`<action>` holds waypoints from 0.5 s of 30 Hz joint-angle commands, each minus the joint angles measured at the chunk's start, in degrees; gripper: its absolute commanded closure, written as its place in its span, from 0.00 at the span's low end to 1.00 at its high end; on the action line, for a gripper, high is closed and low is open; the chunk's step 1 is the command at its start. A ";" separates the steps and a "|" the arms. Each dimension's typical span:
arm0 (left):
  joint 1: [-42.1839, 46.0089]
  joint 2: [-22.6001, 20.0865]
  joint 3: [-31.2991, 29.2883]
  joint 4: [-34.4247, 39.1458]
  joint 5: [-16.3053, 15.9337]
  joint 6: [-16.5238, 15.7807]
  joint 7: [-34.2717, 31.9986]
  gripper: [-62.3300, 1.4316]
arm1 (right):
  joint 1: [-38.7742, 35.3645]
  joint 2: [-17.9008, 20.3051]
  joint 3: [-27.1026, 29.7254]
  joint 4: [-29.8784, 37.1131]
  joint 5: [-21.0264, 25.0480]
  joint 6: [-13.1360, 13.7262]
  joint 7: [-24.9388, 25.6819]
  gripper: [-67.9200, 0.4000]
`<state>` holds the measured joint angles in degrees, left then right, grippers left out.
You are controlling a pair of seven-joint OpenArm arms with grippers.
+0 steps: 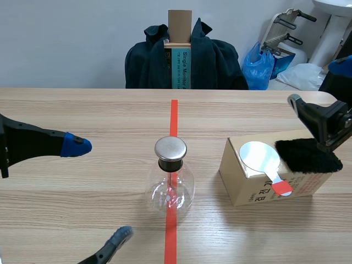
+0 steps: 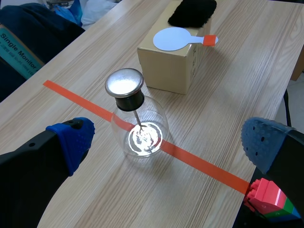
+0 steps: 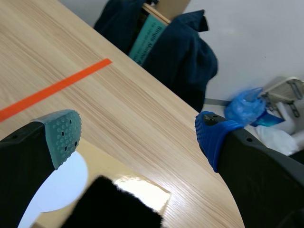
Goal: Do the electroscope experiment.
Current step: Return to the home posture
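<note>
Glass is the weak point here. The electroscope flask [image 1: 170,179] with its metal cap [image 1: 170,148] stands just ahead of the left gripper [image 2: 166,145], in line with the gap between its fingers. These fingers are spread wide and hold nothing.

The right gripper [image 3: 137,137] is also released and empty. It hangs over the cardboard box [image 1: 247,187]. The black fur [image 3: 114,204] lies below it, between the lines of its fingers, and I see no contact. The white disc paddle [image 1: 260,155] lies on the box just beside the fur, under the grey-green finger.

I think two things could go wrong:
- If the right gripper comes down off-centre on the fur, a finger may push the paddle. The paddle's orange-red handle already reaches over the box edge, so it could slide off.
- If the left gripper moves forward carelessly, it may knock the round flask over or disturb the thin parts inside.

In count: one flask, one box, one paddle, one piece of fur and two grippers. There is also one small group of toy bricks [image 2: 268,199] close under the left gripper.
</note>
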<state>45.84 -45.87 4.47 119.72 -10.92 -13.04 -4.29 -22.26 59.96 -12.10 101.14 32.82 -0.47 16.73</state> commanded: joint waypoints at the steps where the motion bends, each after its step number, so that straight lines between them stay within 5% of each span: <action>1: -0.17 0.42 0.33 0.35 -0.28 0.33 -0.61 0.00 | 0.35 -0.98 0.68 1.46 0.24 -0.04 0.46 0.28; 7: -0.17 0.42 0.33 0.35 -0.15 0.31 -0.55 0.00 | 0.37 -4.13 0.68 6.29 0.20 0.15 -4.79 0.28; 15: -0.17 0.44 0.33 0.35 0.07 0.31 -0.57 0.00 | 0.33 -5.57 0.68 16.74 -2.45 0.35 -23.26 0.28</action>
<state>45.84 -45.87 4.47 119.72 -10.48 -13.04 -4.29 -22.50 53.67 -12.10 117.05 30.61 0.05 -6.83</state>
